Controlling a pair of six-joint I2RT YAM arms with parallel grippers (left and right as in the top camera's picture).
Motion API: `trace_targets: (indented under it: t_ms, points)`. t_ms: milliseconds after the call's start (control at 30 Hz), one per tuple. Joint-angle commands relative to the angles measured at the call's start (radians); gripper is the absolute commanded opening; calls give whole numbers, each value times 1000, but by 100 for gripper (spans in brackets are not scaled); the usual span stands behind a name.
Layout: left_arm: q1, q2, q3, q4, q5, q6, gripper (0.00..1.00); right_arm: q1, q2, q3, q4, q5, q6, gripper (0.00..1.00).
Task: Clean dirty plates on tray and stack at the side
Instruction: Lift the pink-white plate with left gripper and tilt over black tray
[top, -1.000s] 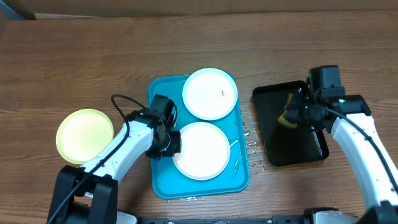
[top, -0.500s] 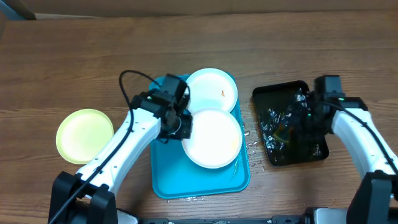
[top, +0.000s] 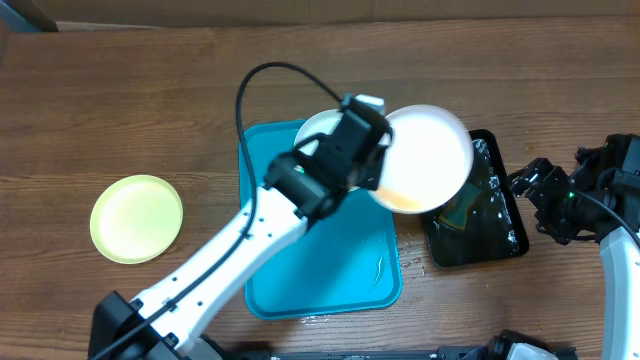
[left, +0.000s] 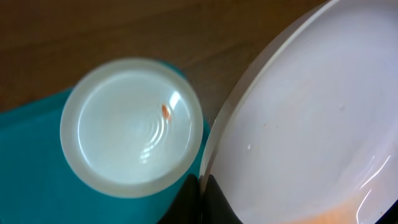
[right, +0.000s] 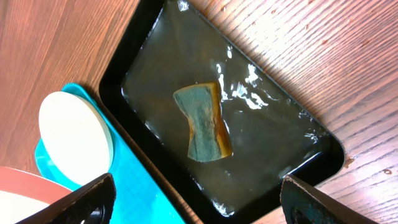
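The yellow-green plate sits aside. The left gripper pinches a white plate. The right gripper gapes wide, empty. One smeared plate is left.

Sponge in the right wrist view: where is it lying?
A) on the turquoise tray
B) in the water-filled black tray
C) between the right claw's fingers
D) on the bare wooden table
B: the green-and-yellow sponge lies flat in the wet black tray, and the right claw is open above it, holding nothing.
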Motion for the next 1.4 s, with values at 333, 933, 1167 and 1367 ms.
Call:
trace_targets:
  t_ms: [333,933,1167,1367]
  points:
    - [-215,199,29,411,-696,310,4,-4,-11,16,-43,-12,-21,86]
    - [-379,193,31,731,-904,832,4,-4,-11,16,-46,-12,-35,86]
    - [-381,193,31,736,-918,851,4,-4,-11,16,-45,-12,-35,86]
    - [-383,193,31,739,-918,851,4,-4,-11,16,-45,-12,-37,86]
